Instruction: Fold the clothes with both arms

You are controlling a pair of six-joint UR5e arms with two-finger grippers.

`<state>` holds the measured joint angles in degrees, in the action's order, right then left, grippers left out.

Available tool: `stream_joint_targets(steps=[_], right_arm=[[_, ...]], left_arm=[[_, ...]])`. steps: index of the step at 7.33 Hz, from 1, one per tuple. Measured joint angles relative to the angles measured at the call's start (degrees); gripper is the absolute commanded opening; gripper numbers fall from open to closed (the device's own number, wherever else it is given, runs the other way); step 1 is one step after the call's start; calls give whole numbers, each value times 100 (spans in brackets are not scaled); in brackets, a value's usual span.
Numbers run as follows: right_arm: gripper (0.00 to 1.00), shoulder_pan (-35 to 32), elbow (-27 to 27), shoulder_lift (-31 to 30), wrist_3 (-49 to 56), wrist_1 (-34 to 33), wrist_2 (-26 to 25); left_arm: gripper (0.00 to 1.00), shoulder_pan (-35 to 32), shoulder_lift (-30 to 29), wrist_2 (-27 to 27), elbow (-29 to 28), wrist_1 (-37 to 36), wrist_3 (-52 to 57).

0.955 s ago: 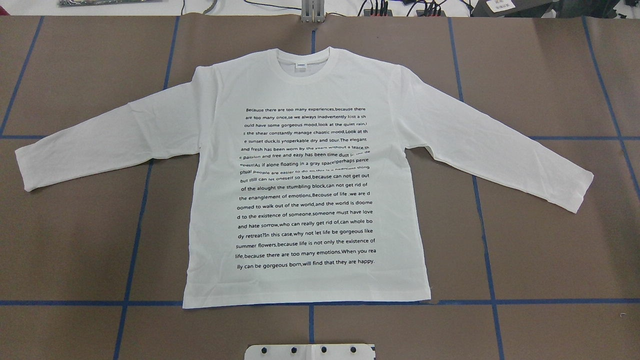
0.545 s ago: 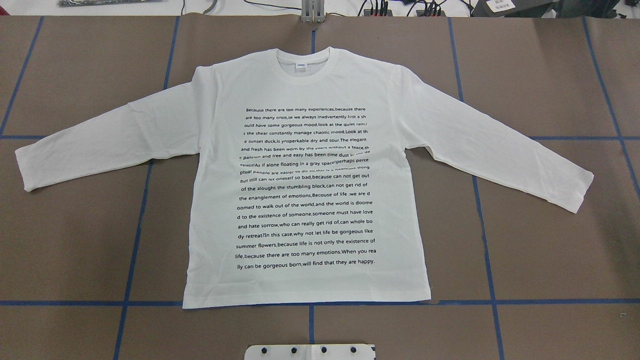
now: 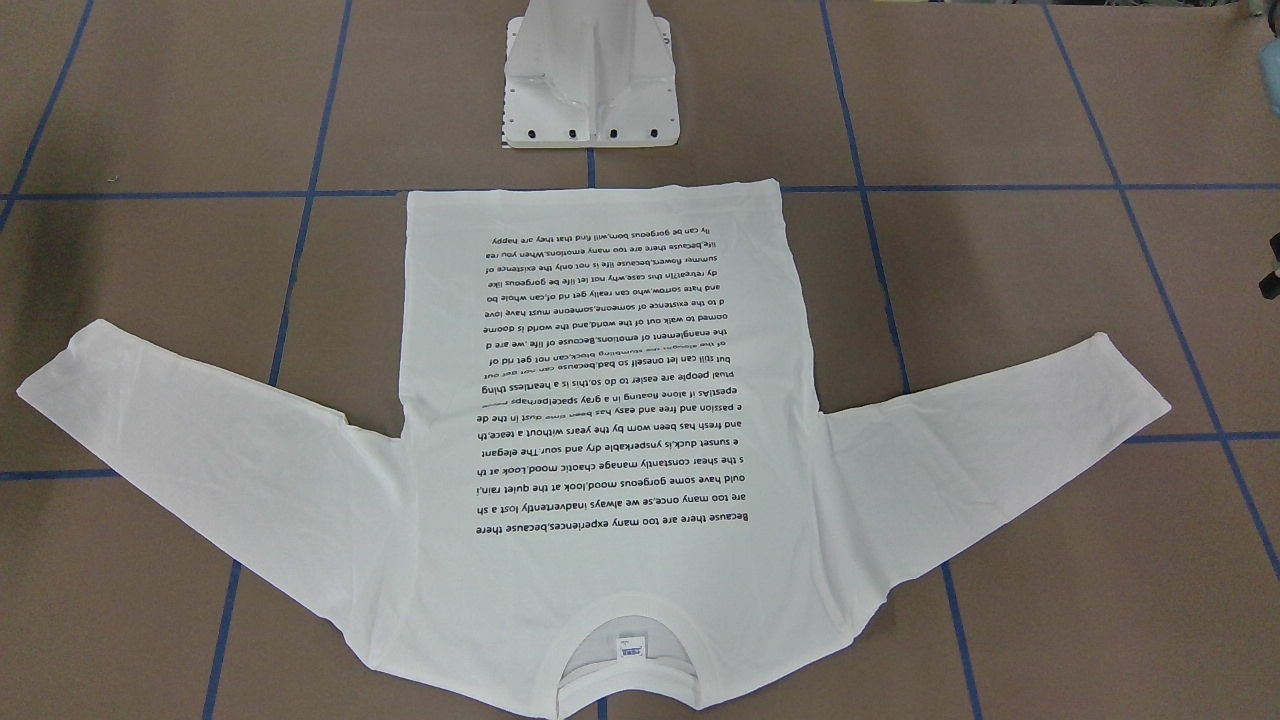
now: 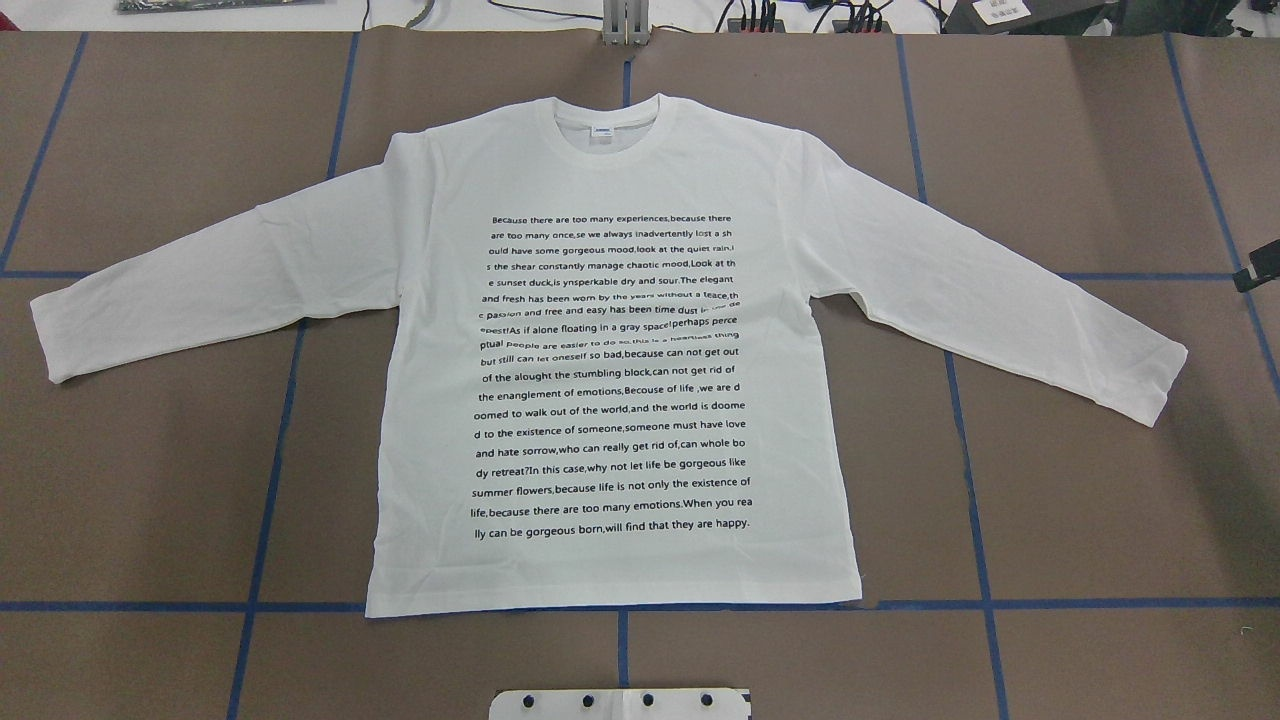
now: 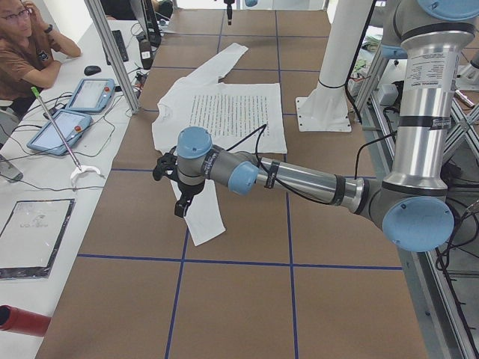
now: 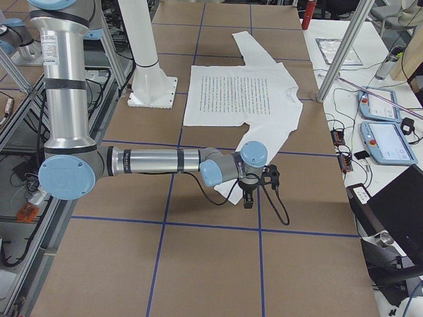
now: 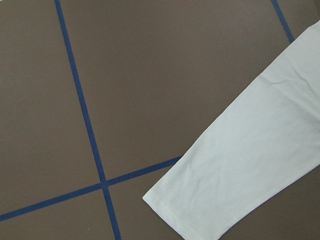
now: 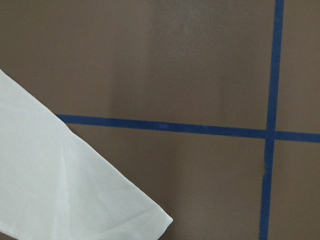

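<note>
My brown table (image 4: 1100,500), crossed by blue tape lines (image 4: 970,480), carries the white shirt (image 4: 610,350) spread flat, print up, sleeves out, and my white pedestal (image 3: 590,90) near its hem.

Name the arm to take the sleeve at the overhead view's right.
Right. The right tool hangs beside that sleeve's cuff, seen in its wrist view; the left tool is by the opposite cuff.

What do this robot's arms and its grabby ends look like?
Silver tubes, grey joints with light-blue round caps. The left arm carries a black left end effector; the right arm a black right end effector. Thin black cables loop along both forearms.
</note>
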<state>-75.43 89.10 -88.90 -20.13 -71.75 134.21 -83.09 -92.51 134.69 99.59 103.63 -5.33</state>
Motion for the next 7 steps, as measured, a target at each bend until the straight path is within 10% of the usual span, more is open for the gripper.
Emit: stream_joint_targets(steps=[7], right_arm=[[100,783,-252,-392,-484,1651,-152]], left_arm=[[100,3,13,4,146,46,-266]])
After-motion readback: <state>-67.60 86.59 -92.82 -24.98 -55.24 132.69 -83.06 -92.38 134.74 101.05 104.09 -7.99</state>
